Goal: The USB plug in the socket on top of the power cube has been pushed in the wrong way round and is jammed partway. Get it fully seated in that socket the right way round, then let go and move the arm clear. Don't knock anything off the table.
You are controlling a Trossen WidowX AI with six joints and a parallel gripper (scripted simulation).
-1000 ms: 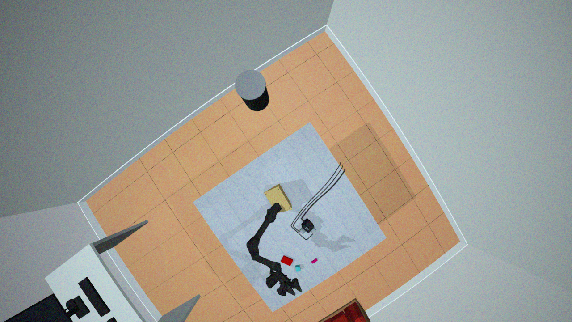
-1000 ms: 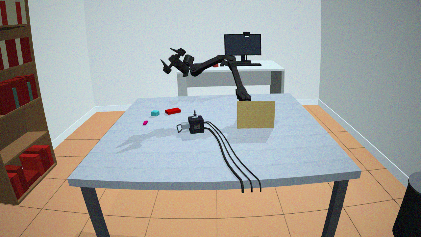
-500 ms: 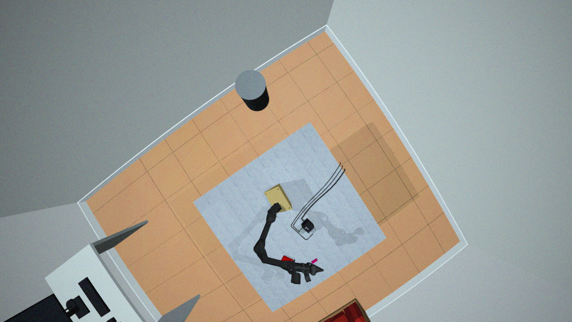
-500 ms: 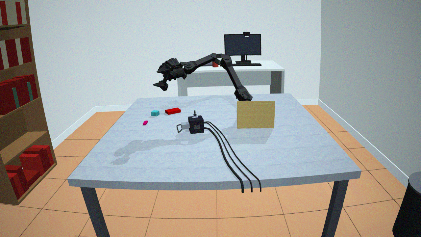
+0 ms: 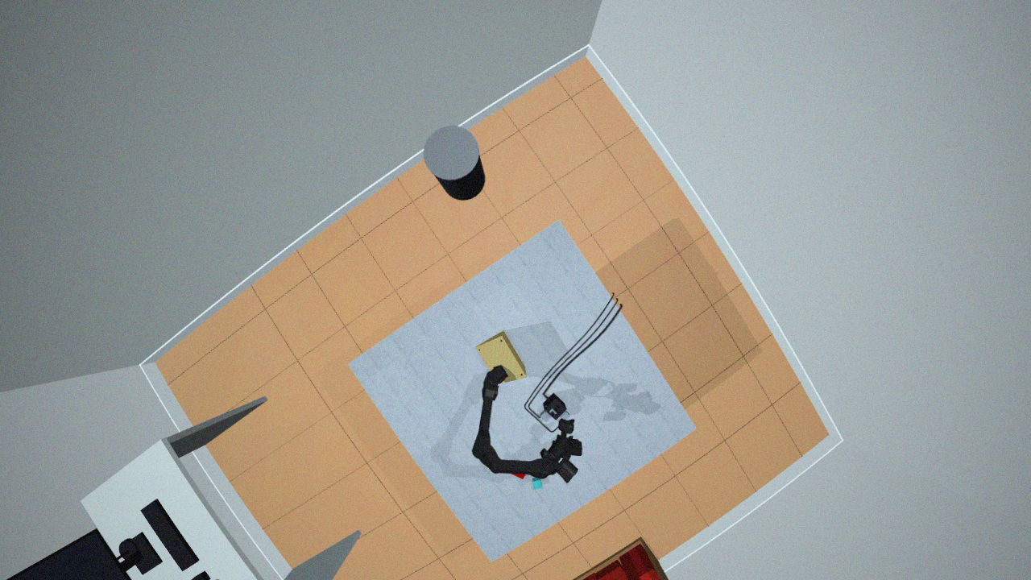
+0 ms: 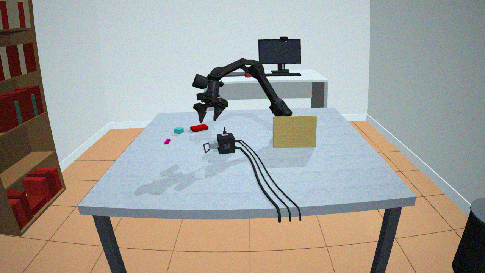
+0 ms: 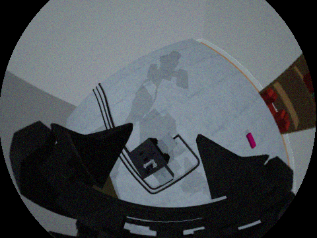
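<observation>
The black power cube stands on the grey table. The small dark USB plug sticks up from its top in the exterior view. How deep it sits and which way round it is cannot be told. A pale U-shaped mark shows on the cube's top in the wrist view. My gripper is open and empty, fingers pointing down, above the table and behind and left of the plug in the exterior view. In the wrist view the cube lies beyond the fingertips, between the fingers.
A grey side plug with a cable loop juts from the cube's left. Black cables run over the front edge. A red block, teal block and magenta piece lie left. A yellow box stands right.
</observation>
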